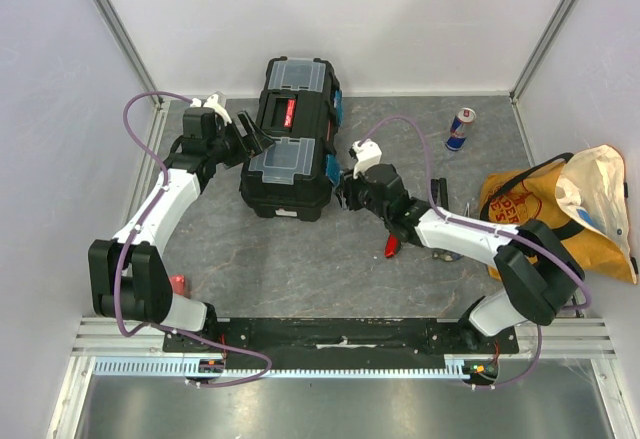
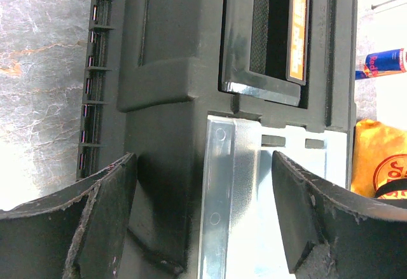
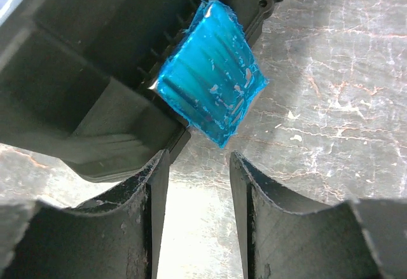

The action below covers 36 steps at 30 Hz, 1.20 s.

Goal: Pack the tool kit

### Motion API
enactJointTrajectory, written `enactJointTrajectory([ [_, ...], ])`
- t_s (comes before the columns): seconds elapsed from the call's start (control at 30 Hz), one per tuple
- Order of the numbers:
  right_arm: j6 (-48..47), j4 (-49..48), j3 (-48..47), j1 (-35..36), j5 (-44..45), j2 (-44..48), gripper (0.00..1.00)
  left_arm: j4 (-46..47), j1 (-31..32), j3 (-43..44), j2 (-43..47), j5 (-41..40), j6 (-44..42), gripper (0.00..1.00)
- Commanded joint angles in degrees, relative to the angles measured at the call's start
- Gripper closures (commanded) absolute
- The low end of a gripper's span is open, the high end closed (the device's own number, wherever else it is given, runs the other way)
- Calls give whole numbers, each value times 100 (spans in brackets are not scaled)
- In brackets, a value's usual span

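The black toolbox [image 1: 290, 149] stands at mid-table with its lid down. Its two clear-lidded compartments [image 1: 282, 162] flank a handle with a red label [image 1: 290, 114]. My left gripper [image 1: 252, 141] is open at the box's left side. In the left wrist view its fingers [image 2: 114, 196] straddle the lid's edge and the clear lid [image 2: 254, 203]. My right gripper [image 1: 343, 187] is at the box's right side. Its jaws [image 3: 198, 158] stand narrowly open and empty, just short of the blue latch [image 3: 213, 98]. A red-handled tool [image 1: 392, 247] lies under the right arm.
A blue-silver drink can [image 1: 460, 129] stands at the back right. A yellow-orange fabric bag [image 1: 570, 209] lies at the right edge. A small red object [image 1: 178, 282] sits by the left arm's base. White walls close in the table on three sides.
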<state>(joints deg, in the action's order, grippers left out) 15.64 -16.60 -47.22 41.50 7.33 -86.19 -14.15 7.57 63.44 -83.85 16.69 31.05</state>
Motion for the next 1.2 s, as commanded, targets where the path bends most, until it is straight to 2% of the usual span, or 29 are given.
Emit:
enactJointTrajectory([
  [0.0, -702, -133, -199, 218, 742, -73, 51, -2215, 183, -622, -702, 27, -670, 39],
  [0.4, -1414, -686, -551, 552, 1376, -714, 55, -2135, 183, -684, -711, 370, -837, 37],
  [0.67, -1915, -1828, -156, 728, 1902, -706, 54, -2100, 183, -763, -685, 502, -934, 36],
  [0.93, -2196, -2470, -200, 834, 3256, -557, 57, -2048, 183, -912, -580, 370, -960, 36],
  [1.17, -1934, -1980, -226, 816, 4529, -460, 59, -1995, 192, -956, -500, 300, -934, 37],
])
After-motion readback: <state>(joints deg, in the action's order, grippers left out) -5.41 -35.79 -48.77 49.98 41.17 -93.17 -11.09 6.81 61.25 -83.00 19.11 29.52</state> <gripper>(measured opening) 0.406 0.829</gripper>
